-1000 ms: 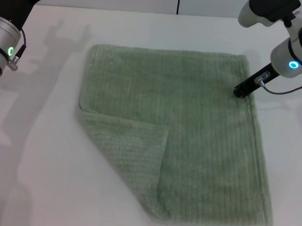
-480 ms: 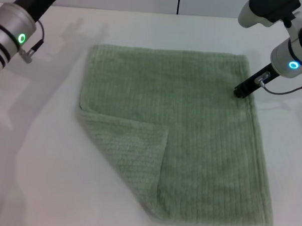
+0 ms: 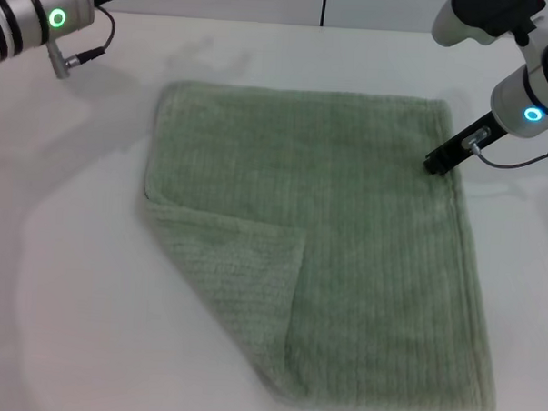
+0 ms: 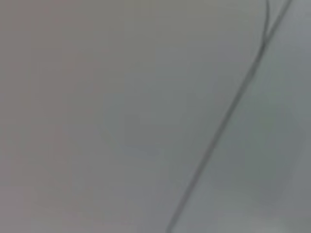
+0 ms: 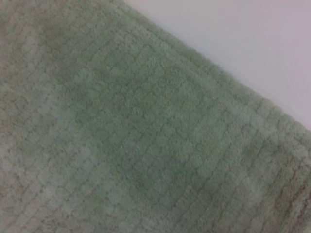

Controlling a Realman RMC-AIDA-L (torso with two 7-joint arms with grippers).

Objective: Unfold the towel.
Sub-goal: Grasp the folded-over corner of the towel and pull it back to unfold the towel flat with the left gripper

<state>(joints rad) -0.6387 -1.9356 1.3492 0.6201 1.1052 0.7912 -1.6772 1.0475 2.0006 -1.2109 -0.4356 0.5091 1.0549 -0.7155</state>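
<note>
Towel: the towel (image 3: 318,244) lies spread flat on the white table (image 3: 71,279), filling the middle and right of the head view, with its near-left corner flap (image 3: 244,277) folded over onto the cloth.
Left arm: the left arm (image 3: 46,13) is at the far-left corner, well apart from the cloth; over the last second it has swung farther back and to the right. Its claw is out of sight, so I cannot tell whether it is apart or together.
Right gripper: the right gripper (image 3: 437,163) has stayed put, tip down at the far-right edge of the cloth; I cannot tell whether its claw is apart or together.
Meaning: the flap has not shifted, so the unfolding looks unfinished, and the left arm seems to be moving toward the far side of the cloth.
</note>
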